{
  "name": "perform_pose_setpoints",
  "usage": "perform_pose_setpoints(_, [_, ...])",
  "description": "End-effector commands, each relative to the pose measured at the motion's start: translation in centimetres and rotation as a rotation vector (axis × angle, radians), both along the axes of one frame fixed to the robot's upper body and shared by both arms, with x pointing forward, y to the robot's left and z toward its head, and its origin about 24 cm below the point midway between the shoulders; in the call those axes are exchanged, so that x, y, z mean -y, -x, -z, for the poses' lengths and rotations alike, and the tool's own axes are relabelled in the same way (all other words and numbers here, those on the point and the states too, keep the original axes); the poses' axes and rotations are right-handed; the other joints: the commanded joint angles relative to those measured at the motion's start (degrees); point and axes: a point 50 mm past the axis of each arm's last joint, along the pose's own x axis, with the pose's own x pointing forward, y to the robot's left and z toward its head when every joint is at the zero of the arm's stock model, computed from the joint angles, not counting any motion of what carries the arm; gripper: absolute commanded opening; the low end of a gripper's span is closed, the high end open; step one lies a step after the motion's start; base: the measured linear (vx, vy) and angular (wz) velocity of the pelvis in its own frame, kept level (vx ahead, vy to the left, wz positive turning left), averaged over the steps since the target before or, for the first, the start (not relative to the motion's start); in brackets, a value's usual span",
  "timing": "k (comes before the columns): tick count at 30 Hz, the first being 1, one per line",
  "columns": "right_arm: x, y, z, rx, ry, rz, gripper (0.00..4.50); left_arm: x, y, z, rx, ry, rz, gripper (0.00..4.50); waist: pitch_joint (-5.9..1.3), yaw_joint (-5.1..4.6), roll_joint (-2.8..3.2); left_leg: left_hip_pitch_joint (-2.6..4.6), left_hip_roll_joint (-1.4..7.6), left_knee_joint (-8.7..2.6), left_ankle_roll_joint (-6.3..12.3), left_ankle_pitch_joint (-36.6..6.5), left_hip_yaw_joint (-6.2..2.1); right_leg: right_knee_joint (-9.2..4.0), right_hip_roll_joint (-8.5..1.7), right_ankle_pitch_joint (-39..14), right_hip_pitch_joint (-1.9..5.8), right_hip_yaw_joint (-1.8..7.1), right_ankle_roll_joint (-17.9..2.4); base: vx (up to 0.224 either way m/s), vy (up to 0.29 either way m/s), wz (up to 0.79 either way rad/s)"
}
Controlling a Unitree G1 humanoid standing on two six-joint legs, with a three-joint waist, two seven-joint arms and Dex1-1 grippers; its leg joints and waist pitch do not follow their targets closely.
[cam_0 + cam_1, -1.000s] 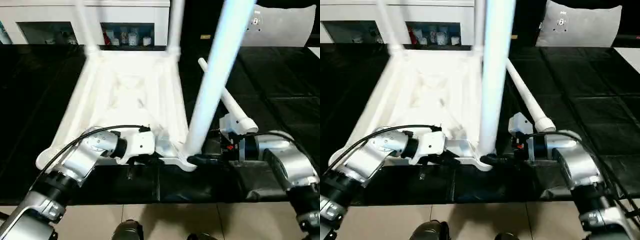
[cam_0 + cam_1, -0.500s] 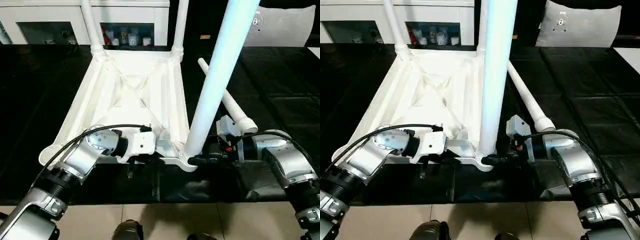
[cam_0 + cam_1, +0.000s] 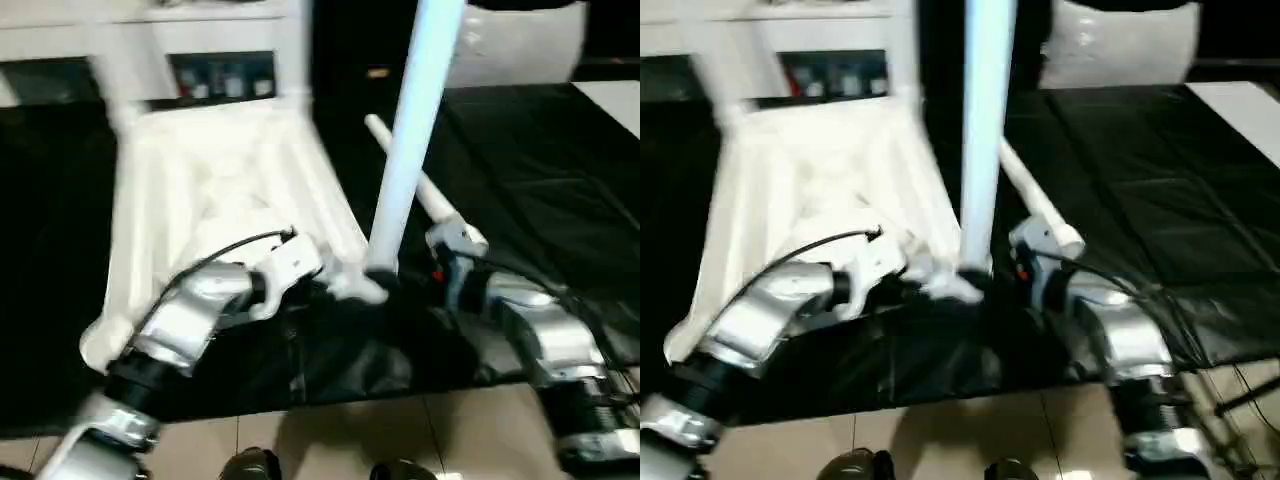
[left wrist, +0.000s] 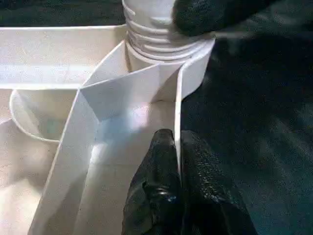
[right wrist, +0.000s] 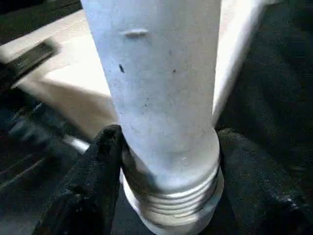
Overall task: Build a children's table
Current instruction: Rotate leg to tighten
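White plastic makes up the children's table (image 3: 220,190), which is lying upside down on the black-covered work surface (image 3: 560,170), its ribbed underside facing up. Two legs are rising from its far corners, blurred at the top of the head views. A third, upright leg (image 3: 408,140) is standing in the near corner socket (image 3: 362,288) on the robot's right side, its threaded end sitting at the socket's mouth. A fourth, loose leg (image 3: 415,185) is lying flat on the black cover just beside the table, behind the upright one.

The left gripper (image 4: 177,161) is pinching the table's thin side wall close to that corner socket, its two black fingers (image 4: 156,176) pressing together with the wall between them. The silver left forearm (image 3: 185,320) is reaching in over the table's near edge.

The right gripper (image 5: 168,161) is clasping the upright leg low down, just above the threads, with one black finger (image 5: 93,171) on each side of the tube and touching it. The silver right forearm (image 3: 540,335) is coming in from the right, over the black cover. Beige floor tiles (image 3: 330,440) are showing along the near edge.
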Motion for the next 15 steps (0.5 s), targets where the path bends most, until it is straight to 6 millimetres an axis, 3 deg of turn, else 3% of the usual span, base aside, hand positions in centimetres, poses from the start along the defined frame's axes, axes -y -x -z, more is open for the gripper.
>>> perform_pose_setpoints(1, [-2.1,0.1,1.7,-0.093,0.013,0.037,2.64,2.2,-0.4,-1.9,0.079,0.121,-0.09,0.0,-3.79,0.12,-1.09,1.05,2.91,-4.53,0.89,-14.1,-1.63,-5.24,-3.93,-19.9,2.16,2.95,-9.5,0.0,0.0,0.0])
perform_pose_setpoints(5, [-2.8,-0.5,1.6,-0.072,0.017,0.14,2.64,3.7,-0.5,-2.5,0.102,0.129,-0.119,0.0,-4.2,-0.22,-0.95,1.08,2.92,-4.37,2.35,-11.6,-1.51,-4.99,-3.64,-14.1,2.23,2.92,-10.1,0.0,0.0,0.0])
perform_pose_setpoints(6, [-2.8,-0.5,1.5,-0.06,0.013,0.139,3.2,4.0,-0.4,-2.6,0.107,0.127,-0.112,0.0,-4.25,-0.16,-0.91,1.08,2.85,-4.25,3.11,-10.6,-1.41,-4.89,-3.6,-12.0,2.23,2.97,-10.5,0.0,0.0,0.0])
perform_pose_setpoints(7, [-2.9,-0.5,1.4,-0.051,0.01,0.139,3.2,4.1,-0.4,-2.6,0.11,0.126,-0.108,0.0,-4.38,-0.16,-1.14,1.02,2.83,-4.17,3.56,-9.9,-1.3,-4.83,-3.6,-11.0,2.33,2.96,-10.6,0.0,0.0,0.0])
perform_pose_setpoints(9, [-2.8,-0.5,1.4,-0.038,0.005,0.138,3.4,4.3,-0.4,-2.7,0.117,0.121,-0.101,0.0,-4.41,0.17,-0.98,0.93,2.85,-4.05,4.79,-8.0,-1.24,-4.57,-3.64,-8.4,2.43,2.97,-11.3,0.0,0.0,0.0])
perform_pose_setpoints(12, [-2.3,-0.4,1.1,-0.017,-0.01,0.135,3.68,4.1,-0.4,-2.6,0.132,0.093,-0.096,0.0,-4.23,0.3,-0.97,0.98,2.94,-4.14,5.07,-8.7,-1.23,-4.73,-3.64,-9.6,2.43,2.93,-11.2,0.0,0.0,0.0])
perform_pose_setpoints(13, [-1.9,-0.3,0.9,0.004,-0.01,0.115,3.68,3.6,-0.4,-2.4,0.141,0.069,-0.091,0.0,-4.31,0.35,-0.64,1.04,2.95,-4.12,4.89,-9.1,-1.26,-4.73,-3.65,-10.1,2.44,2.93,-11.2,0.0,0.0,0.0])
perform_pose_setpoints(15, [-1.3,-0.1,0.5,0.031,-0.004,0.084,3.92,3.1,-0.5,-2.2,0.15,0.043,-0.076,0.0,-4.29,0.51,-0.88,1.04,3.01,-4.22,4.5,-9.9,-1.34,-4.94,-3.61,-11.0,2.58,2.92,-10.5,0.0,0.0,0.0])
